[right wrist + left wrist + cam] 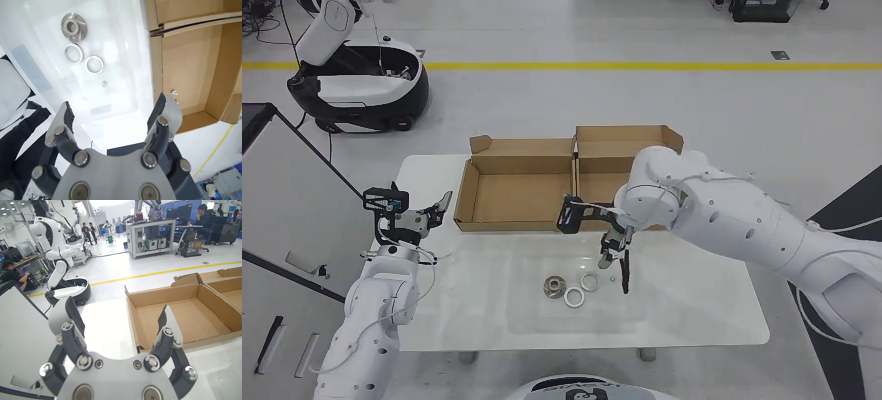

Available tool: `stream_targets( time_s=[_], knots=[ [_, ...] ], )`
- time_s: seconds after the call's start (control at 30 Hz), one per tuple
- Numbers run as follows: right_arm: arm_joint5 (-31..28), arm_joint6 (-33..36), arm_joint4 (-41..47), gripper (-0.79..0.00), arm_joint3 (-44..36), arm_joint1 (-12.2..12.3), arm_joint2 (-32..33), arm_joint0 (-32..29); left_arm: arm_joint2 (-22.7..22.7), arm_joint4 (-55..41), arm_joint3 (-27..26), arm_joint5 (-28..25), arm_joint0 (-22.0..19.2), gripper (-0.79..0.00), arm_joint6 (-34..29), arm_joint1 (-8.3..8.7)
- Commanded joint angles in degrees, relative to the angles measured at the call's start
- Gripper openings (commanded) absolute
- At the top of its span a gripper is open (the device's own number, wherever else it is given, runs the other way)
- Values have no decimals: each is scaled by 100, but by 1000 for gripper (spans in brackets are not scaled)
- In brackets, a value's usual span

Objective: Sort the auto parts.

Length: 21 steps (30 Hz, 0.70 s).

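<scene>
We judge two small parts boxed. The flange, ring, second ring and loose bolt remain on the desk. The left claw and right claw are spread, empty.

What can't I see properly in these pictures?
Top view: the white right arm covers most of the floor of the right brown cardboard box.
Right wrist view: the right hand hides part of the small silver pieces in that box.
Right wrist view: the tiny silver piece on the white table is too small to name.
Left wrist view: that box is cut off by the picture edge.
</scene>
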Motion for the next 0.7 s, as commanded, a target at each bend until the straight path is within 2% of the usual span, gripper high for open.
stream_targets(
  time_s=[0.0,0.1,0.27,0.6,0.67],
  knots=[
    [2,0,-14,0,18,6,-5,-68,0,0,0,0,0,0,0,0],
    [36,-31,-62,0,64,9,1,-165,0,0,0,0,0,0,0,0],
    [81,-69,-103,-222,88,-19,-17,-305,0,0,0,0,0,0,0,0],
    [68,-131,-179,-348,440,-202,-161,-486,0,0,0,0,0,0,0,0],
    [26,-172,-210,-394,549,-251,-198,-517,0,0,0,0,0,0,0,0]
  ],
)
